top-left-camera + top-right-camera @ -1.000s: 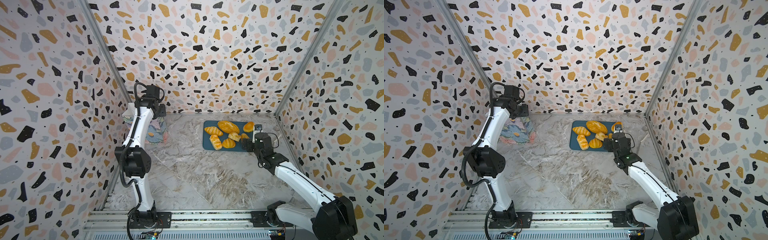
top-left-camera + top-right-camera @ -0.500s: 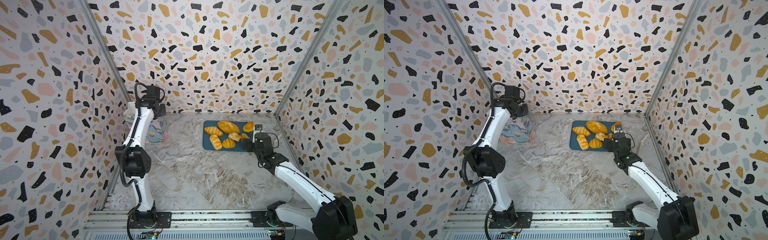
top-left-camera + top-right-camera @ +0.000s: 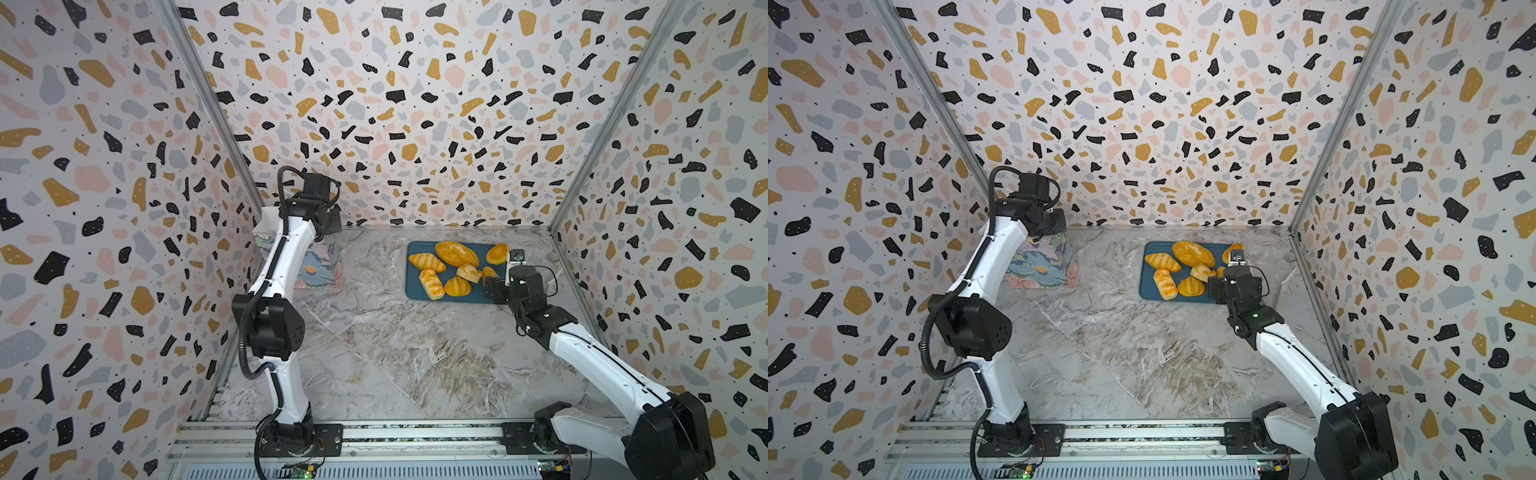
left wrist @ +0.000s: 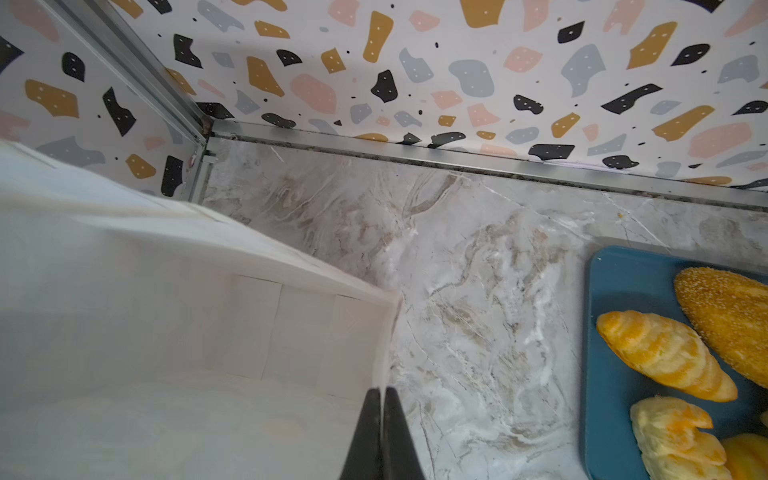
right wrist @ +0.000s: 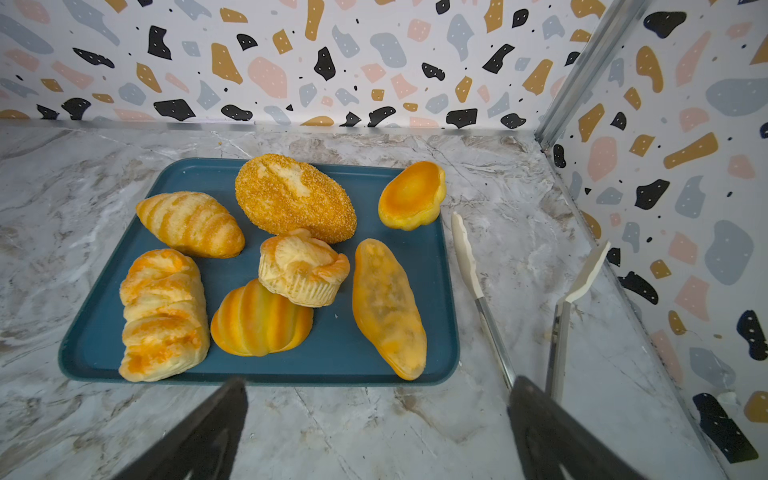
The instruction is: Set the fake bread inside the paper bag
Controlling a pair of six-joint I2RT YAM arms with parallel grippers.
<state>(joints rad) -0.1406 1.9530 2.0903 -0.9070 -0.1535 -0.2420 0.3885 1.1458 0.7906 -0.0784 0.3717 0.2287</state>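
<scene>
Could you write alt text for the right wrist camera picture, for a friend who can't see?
Seven glossy golden toy breads lie on a dark-teal tray on a marble table, with the right tool open wide in the foreground. Metal tongs with white tips lie on the table beside the tray.

We see golden-orange, striped fake bread (image 5: 191, 224), a dark-teal tray (image 5: 332, 349), a pastel-flowered paper bag (image 3: 1034, 262), a grey-marbled desk (image 3: 395, 353) and terrazzo-speckled walls (image 3: 415, 104).
</scene>
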